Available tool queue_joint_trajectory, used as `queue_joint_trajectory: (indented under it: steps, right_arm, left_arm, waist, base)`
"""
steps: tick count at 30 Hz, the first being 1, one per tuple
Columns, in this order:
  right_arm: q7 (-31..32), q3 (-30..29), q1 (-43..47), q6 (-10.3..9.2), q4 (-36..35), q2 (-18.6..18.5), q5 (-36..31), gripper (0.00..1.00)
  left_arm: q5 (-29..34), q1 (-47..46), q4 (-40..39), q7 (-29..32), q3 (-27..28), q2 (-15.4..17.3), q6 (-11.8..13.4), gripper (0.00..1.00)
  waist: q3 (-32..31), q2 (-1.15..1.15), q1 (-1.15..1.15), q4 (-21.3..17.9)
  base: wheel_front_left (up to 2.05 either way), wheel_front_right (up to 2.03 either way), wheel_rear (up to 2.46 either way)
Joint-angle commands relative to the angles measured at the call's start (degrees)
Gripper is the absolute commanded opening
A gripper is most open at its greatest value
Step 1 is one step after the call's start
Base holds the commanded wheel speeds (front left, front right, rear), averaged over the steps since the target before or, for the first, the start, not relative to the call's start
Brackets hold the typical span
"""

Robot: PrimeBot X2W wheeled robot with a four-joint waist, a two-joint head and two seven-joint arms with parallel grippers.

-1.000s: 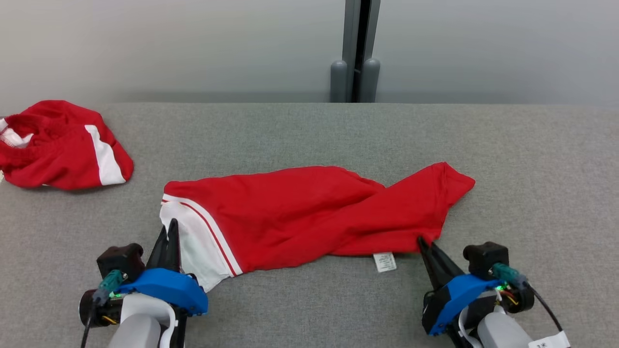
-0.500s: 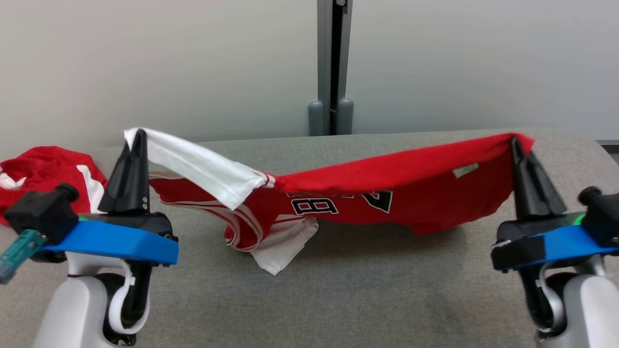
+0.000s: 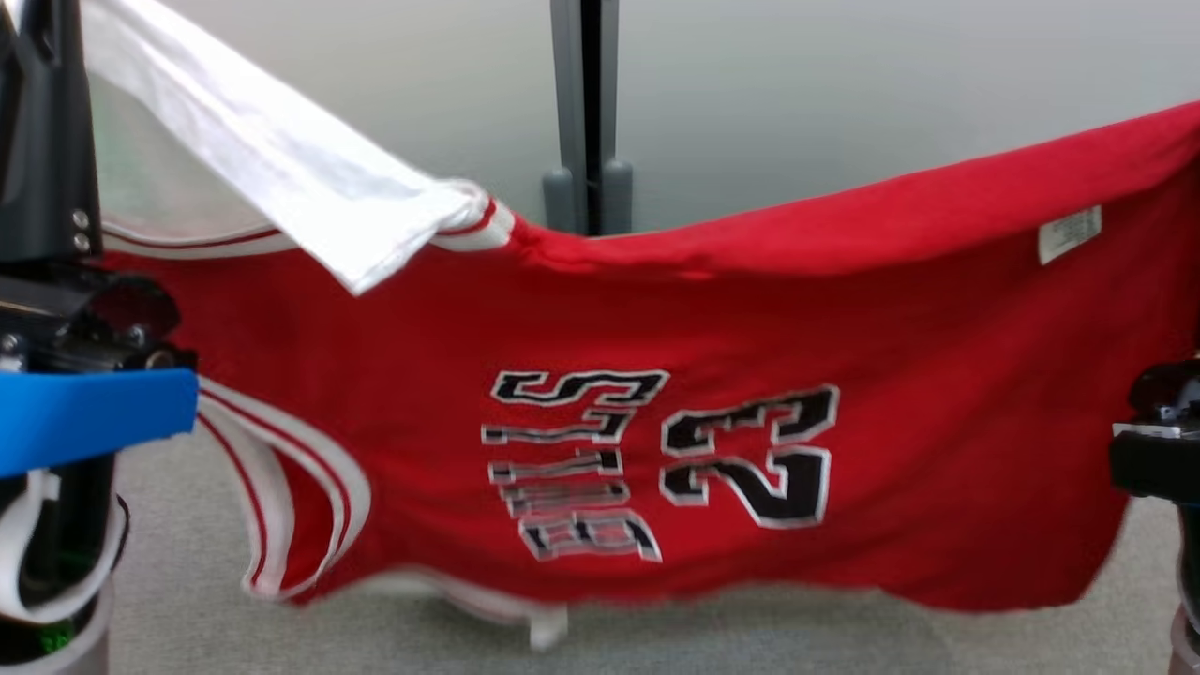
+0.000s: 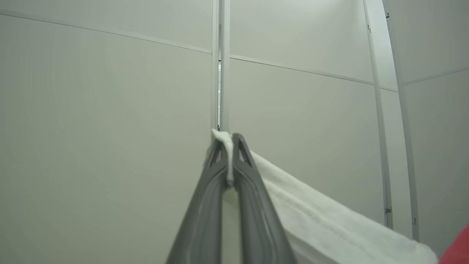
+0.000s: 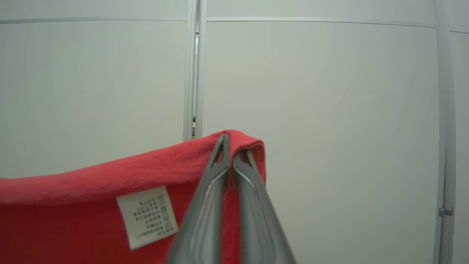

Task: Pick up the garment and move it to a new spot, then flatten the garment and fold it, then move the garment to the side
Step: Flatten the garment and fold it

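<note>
- One garment: a red jersey with white sleeves, one black "23" and one white care label.
- Two grippers, each with two dark fingers.
- The left gripper pinches the white corner between its closed tips.
- The right gripper is clamped on a red corner, with cloth folded over its tips.
- The garment hangs stretched between the two pairs of fingers and sags below the tips in the middle.
- In the right wrist view the care label sits just below and to the left of the right fingertips.
- A white sleeve runs down and to the right from the left fingertips.
- The lower hem hangs close over the grey table; I cannot tell whether it touches.
- Half a second ago the jersey's lower part lay bunched on the table. Now it is lifted and spread, with the whole number showing.
- A second ago it lay on the table with both grippers at its near edge.
- The head camera has shifted too.
</note>
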Motion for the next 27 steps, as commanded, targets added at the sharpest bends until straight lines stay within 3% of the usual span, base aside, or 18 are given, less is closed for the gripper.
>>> queue_joint_trajectory:
  steps: [1, 6, 15, 22, 27]
  right_arm:
    - [0.79, -0.43, -0.65, 0.01, -0.47, -0.06, -0.42, 0.0]
    - [2.84, -0.59, -2.47, 0.01, 0.16, -0.06, -1.13, 0.0]
    - [5.94, 2.88, -21.21, 0.01, 12.93, -0.08, -6.26, 0.0]
    - [5.49, 0.02, -42.56, 0.01, 30.37, -0.4, -12.66, 0.0]
    - [2.56, -2.2, -52.21, 0.01, 40.55, -0.63, -16.26, 0.0]
  left_arm:
    - [0.39, -1.49, 0.1, 0.8, -0.23, 0.8, 0.13, 0.0]
    - [1.06, -5.96, 1.88, 2.28, -1.44, 1.73, -0.78, 0.0]
    - [5.12, -27.47, 15.24, 3.62, -6.29, 4.06, -5.22, 0.0]
    - [9.38, -47.53, 32.01, -1.25, -9.73, 0.49, -6.06, 0.0]
    - [11.16, -54.83, 42.48, -6.5, -12.2, -3.18, -6.35, 0.0]
  waist:
    - [1.33, 0.0, 0.01, 0.17]
    - [5.81, 0.0, 0.01, 0.01]
    - [15.3, 0.0, 0.01, -0.18]
    - [19.83, 0.0, 0.01, 1.82]
    - [23.12, 0.0, 0.01, 3.52]
  base:
    - [0.0, 0.0, 0.0]
    - [0.0, 0.0, 0.0]
    - [0.0, 0.0, 0.0]
    - [0.0, 0.0, 0.0]
    - [0.0, 0.0, 0.0]
